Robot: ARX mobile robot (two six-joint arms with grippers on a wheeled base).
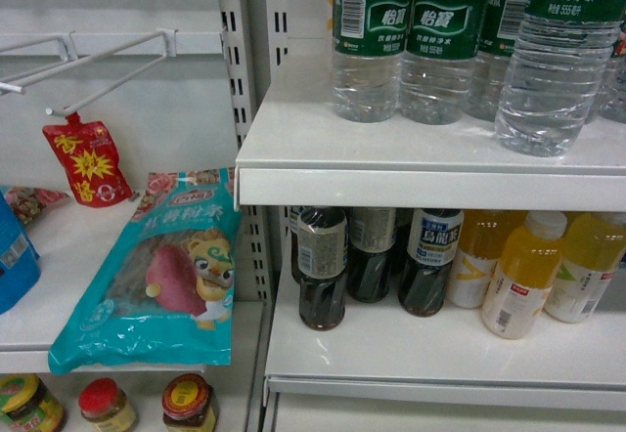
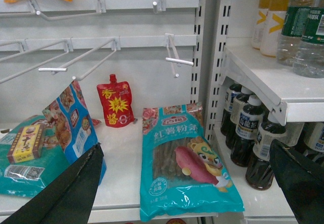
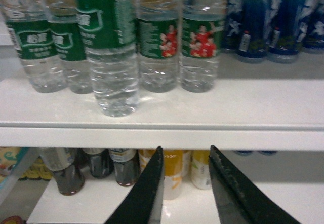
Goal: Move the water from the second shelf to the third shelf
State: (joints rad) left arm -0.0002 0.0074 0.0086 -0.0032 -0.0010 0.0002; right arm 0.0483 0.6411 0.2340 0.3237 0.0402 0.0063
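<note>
Water (image 3: pixel 112 57) at front edge of upper shelf (image 3: pixel 212 107), forward of its row. Right tool (image 3: pixel 185 183) narrowly parted, empty, below shelf lip; left tool (image 2: pixel 187 183) wide, empty, idle. Best raised clear of lip, opened wider, closed on ribbed body. Tea bottles (image 1: pixel 323 266) crowd shelf below; free room at front and right of the juice.

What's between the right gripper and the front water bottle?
Nothing visible. The right gripper sits open, low in front of the shelf edge; the water bottle stands forward of its row, up and left.
</note>
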